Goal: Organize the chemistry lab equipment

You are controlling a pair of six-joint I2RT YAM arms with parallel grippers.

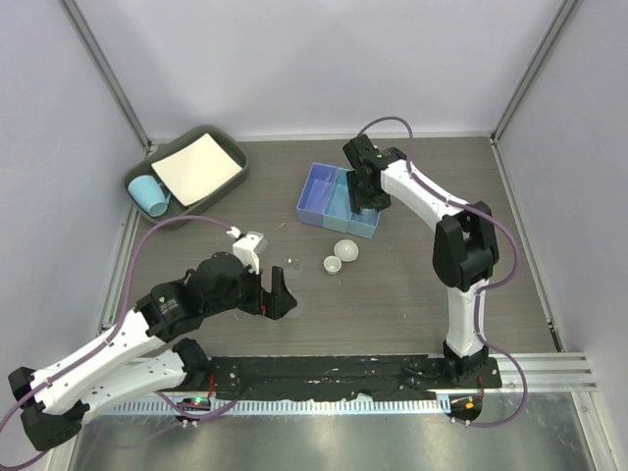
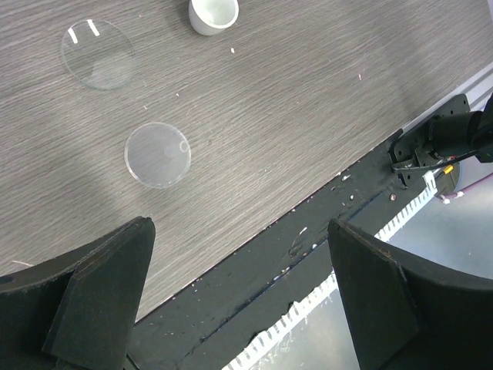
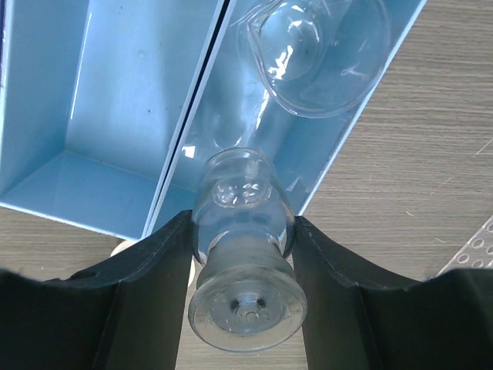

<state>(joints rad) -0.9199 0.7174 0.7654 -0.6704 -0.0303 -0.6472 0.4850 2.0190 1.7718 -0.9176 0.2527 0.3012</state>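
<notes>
a: the right gripper [image 3: 243,231] has its jaws about halfway in, clamped on a small clear flask [image 3: 245,304]. it hangs over the light-blue divided box [image 3: 115,100], above the compartment where a clear beaker [image 3: 316,58] lies.

b: what is the main risk there?

a: glass on glass. dropped from this height, the flask probably lands on or against the beaker, and either could chip. it is also close to the divider wall [image 3: 192,116], so a release slightly off line could leave it leaning on the wall or tipped into the bare compartment beside it.

b: and the grip itself?

a: smooth round glass sits between hard black fingers [image 3: 154,270]. a jolt of the arm could make it swivel or slide out before it is low enough.

b: the other arm?

a: the left gripper [image 2: 240,227] is spread as wide as it goes and holds nothing. it is well above the table [image 2: 323,100], near two clear discs [image 2: 157,154]. they lie flat on the wood, so fingertips may skate one along rather than lift it. two round whitish dishes [image 1: 346,250] sit on the table just in front of the box, where a careless sweep of either arm could knock them.
</notes>
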